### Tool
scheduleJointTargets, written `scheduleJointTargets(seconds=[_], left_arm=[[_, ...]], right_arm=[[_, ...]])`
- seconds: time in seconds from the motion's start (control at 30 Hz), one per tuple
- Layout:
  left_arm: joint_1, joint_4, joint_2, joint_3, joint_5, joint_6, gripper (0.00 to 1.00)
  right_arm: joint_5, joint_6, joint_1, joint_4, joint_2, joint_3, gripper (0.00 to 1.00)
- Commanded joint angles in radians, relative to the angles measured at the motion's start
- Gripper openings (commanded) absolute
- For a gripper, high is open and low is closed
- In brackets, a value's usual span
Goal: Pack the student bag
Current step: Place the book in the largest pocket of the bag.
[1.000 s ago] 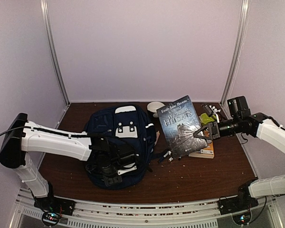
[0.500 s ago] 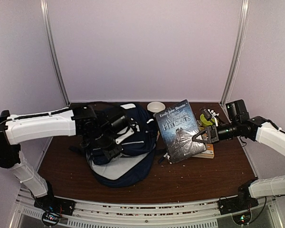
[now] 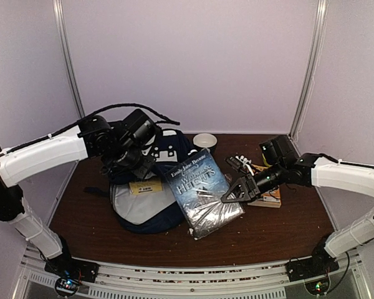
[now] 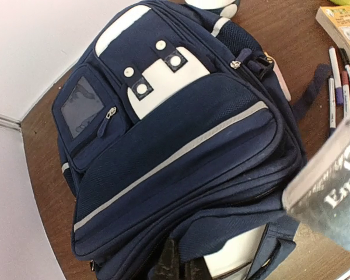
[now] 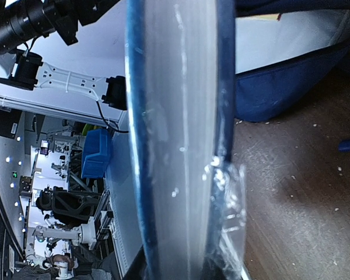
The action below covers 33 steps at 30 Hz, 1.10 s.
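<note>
The brown table (image 3: pixel 280 232) filled the lower half of the overhead view. The student bag (image 4: pixel 181 151) lay left of centre on it. Its navy front was raised, and the pale lining (image 3: pixel 132 202) with a yellow tag (image 3: pixel 145 185) was exposed below. The left gripper (image 4: pixel 175 263) was pinched together on the fabric at the bag's opening. The right gripper (image 3: pixel 229 197) was clamped on the right edge of a plastic-wrapped Wuthering Heights book (image 3: pixel 199 190). This book sat tilted at centre, its left edge over the bag's right side. A second book (image 3: pixel 269 199) lay at centre right, behind the right gripper. A white bowl (image 3: pixel 205 140) stood at the table's back edge. Pens (image 3: pixel 240 163) lay between the bag and the second book.
</note>
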Motion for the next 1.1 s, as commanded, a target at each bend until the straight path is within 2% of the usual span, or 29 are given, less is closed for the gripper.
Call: scheduleJointTargets(seconds=[0.0, 0.27, 0.4, 0.5, 0.57, 0.67, 0.83, 0.93, 1.07], left_arm=[[0.004, 0.185, -0.088, 0.008, -0.01, -0.088, 0.0], [0.004, 0.21, -0.113, 0.004, -0.015, -0.085, 0.0], [0.004, 0.236, -0.13, 0.018, 0.027, -0.121, 0.0], [0.003, 0.238, -0.148, 0.011, 0.041, -0.159, 0.0], [0.002, 0.241, -0.168, -0.003, 0.046, -0.188, 0.0], [-0.007, 0.297, -0.219, -0.058, 0.066, -0.195, 0.0], [-0.021, 0.301, -0.297, -0.108, 0.065, -0.221, 0.0], [-0.031, 0.315, -0.335, -0.139, 0.086, -0.232, 0.0], [-0.05, 0.316, -0.343, -0.146, 0.086, -0.237, 0.0]], right_arm=[[-0.105, 0.05, 0.064, 0.137, 0.02, 0.017, 0.0], [-0.061, -0.013, 0.126, 0.039, -0.024, -0.013, 0.0], [-0.053, 0.13, 0.192, 0.235, 0.052, -0.041, 0.0], [-0.039, 0.176, 0.236, 0.296, 0.174, 0.069, 0.0], [-0.014, 0.254, 0.253, 0.394, 0.252, 0.124, 0.0], [0.096, 0.305, 0.277, 0.506, 0.332, 0.161, 0.0], [0.092, 0.685, 0.281, 0.893, 0.524, 0.205, 0.0], [0.1, 0.74, 0.282, 0.928, 0.601, 0.268, 0.0], [0.122, 0.87, 0.269, 1.056, 0.693, 0.313, 0.0]])
